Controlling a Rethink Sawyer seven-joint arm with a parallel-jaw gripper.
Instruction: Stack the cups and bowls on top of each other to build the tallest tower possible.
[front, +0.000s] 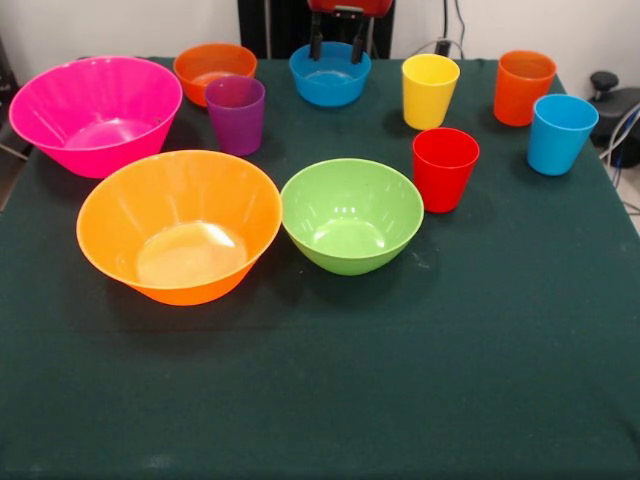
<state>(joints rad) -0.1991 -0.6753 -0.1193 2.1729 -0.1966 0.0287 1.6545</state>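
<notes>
All bowls and cups stand apart, upright on the dark green tablecloth (330, 380). The large pink bowl (95, 113) is at the far left and the large orange bowl (180, 225) in front of it. The green bowl (351, 215) is at the centre. The small orange bowl (214, 71) and the small blue bowl (330, 73) are at the back. The purple cup (236, 114), yellow cup (429, 90), red cup (445, 168), orange cup (523, 87) and light blue cup (560, 133) stand singly. My gripper (337, 47) hangs open and empty just above the small blue bowl's far rim.
The wide front half of the tablecloth holds nothing. Whitish-grey and blue cables and a black device (618, 100) lie off the table's right edge. The robot's dark pedestal (275, 25) stands behind the table.
</notes>
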